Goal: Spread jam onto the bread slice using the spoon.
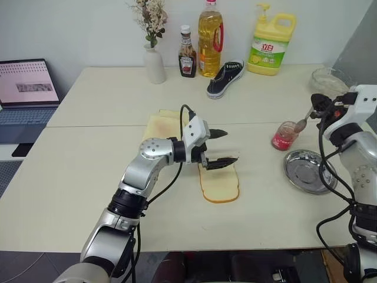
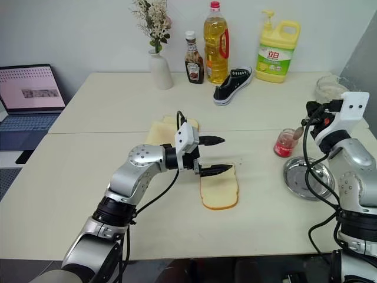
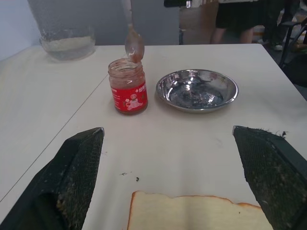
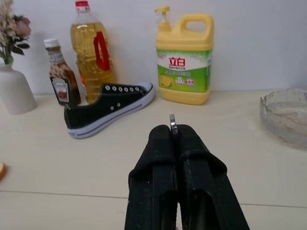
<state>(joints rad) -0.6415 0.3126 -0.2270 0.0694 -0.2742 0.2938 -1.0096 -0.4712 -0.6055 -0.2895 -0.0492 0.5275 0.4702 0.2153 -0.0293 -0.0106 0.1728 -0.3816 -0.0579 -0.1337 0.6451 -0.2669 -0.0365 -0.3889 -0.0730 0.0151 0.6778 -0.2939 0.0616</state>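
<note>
The right end effector (image 4: 176, 132) is clamped on the handle of a small silver spoon (image 1: 301, 124), whose red-tinged bowl hangs just above the mouth of the jam jar (image 1: 284, 136) at the right of the surface (image 1: 76, 177), beside a round steel dish (image 1: 306, 171). The left end effector (image 1: 221, 147), fingers spread wide and holding nothing, hovers over the far edge of the bread slice (image 1: 219, 186) lying near the middle of the surface. The spoon sits well apart from the bread, to its right. The risk from here is likely a drip: jam could slide off the bowl on the way across and land on the surface. The slice could also skid under the spreading stroke if nothing steadies it.
</note>
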